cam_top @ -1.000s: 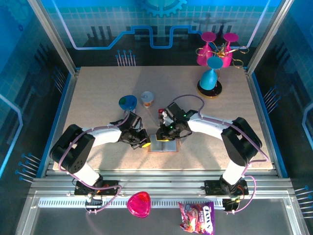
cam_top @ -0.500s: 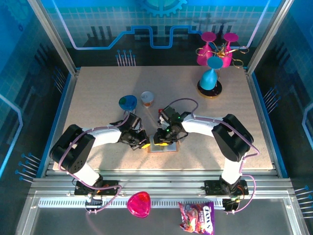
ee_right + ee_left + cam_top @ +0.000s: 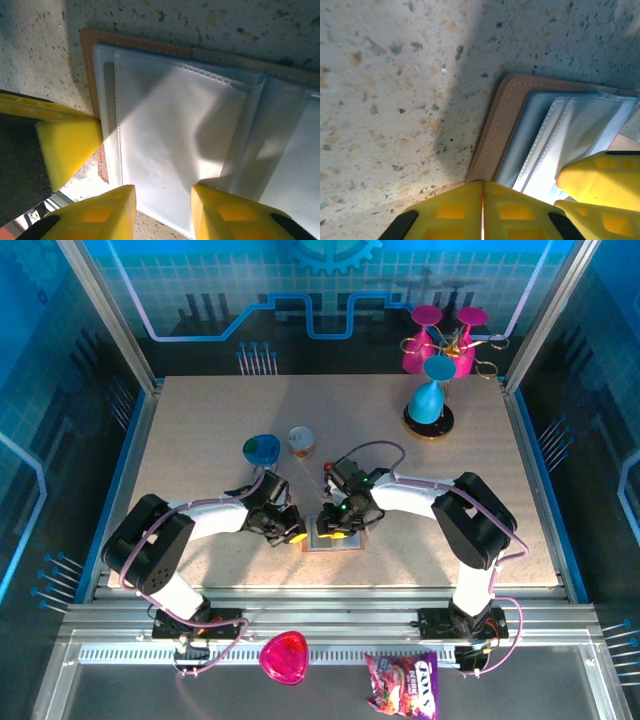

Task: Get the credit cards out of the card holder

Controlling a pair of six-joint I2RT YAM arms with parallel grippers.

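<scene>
card holder (image 3: 200, 125) is lying open. left end effector (image 3: 482, 187) is sitting pressed together, right end effector (image 3: 159, 192) spread above it.

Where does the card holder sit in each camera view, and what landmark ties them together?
Top external: card holder near the table's front centre.
Left wrist: card holder in the right half, opened, blue-grey lining up.
Right wrist: card holder across most of the frame, lining up.
Shared landmark: its tan stitched border.

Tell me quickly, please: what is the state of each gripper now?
Left gripper: closed, at the edge of the flat tan-pink leather card holder.
Right gripper: open, over its pale blue-grey lining.
</scene>
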